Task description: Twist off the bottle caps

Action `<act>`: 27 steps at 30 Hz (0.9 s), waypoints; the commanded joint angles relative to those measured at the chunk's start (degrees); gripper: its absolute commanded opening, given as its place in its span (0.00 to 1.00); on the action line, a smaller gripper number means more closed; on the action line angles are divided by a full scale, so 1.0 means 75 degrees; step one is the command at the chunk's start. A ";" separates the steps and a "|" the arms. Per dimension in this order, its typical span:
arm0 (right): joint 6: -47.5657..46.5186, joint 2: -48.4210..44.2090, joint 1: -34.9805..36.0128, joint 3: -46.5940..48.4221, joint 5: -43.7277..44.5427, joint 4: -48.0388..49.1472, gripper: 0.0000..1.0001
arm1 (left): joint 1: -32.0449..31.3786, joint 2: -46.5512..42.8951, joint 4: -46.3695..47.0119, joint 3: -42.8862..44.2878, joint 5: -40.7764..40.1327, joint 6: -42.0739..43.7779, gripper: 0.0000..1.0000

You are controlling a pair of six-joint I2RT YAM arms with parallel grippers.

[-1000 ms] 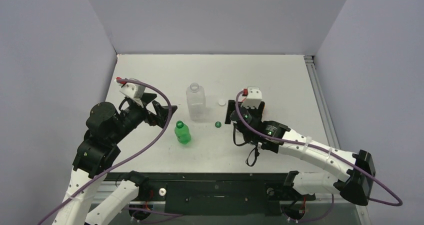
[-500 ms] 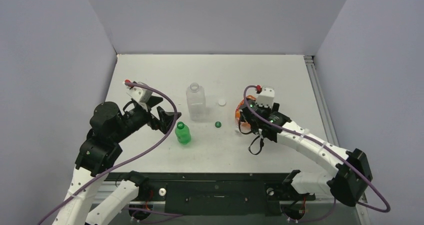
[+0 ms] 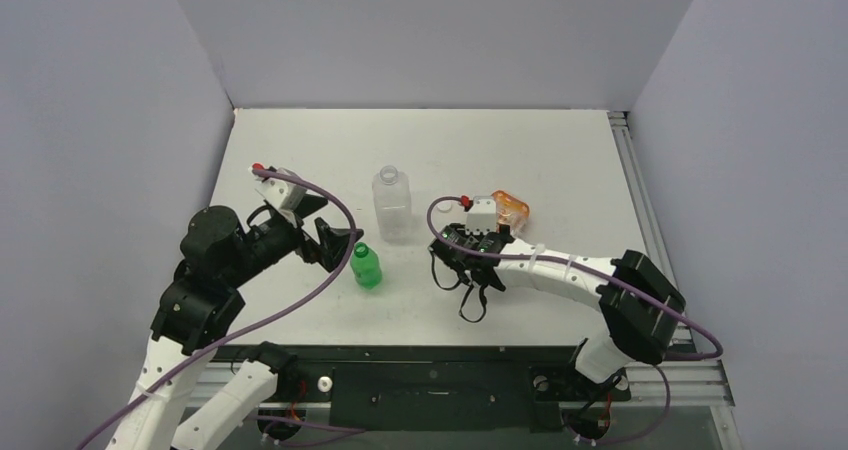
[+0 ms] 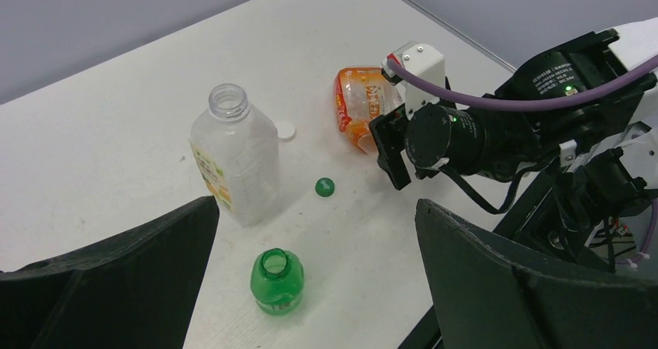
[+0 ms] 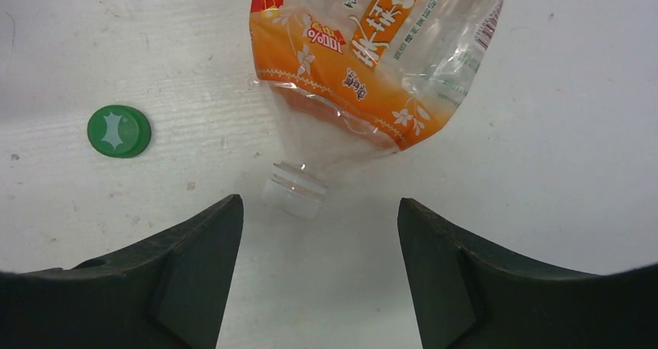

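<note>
right claw (image 5: 318,209) is open, nothing gripped. the orange bottle (image 5: 365,62) lies on its side on the desk (image 3: 560,150) w/ its neck poking in btwn the fingers, nearer one finger than the other. can't tell if a cap sits on that neck, it looks pale and see-thru.

main risk imo: the bottle is thin, crumpled and loose, so closing off-centre prob shoves or rolls it instead of pinching it. any twist then just spins the whole bottle, bc nothing holds the body.

left claw (image 4: 314,225) gapes wide and empty near the open green bottle (image 4: 276,281); a nudge tips it. green cap (image 5: 119,130) and white cap (image 4: 286,131) lie loose by the open clear bottle (image 4: 237,163); a sweep could flick them away.
</note>
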 commanded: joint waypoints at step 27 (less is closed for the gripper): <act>0.1582 0.1287 -0.0458 -0.0229 0.0097 0.1510 0.25 | -0.0008 -0.0347 0.0273 0.0117 0.0291 0.0124 0.97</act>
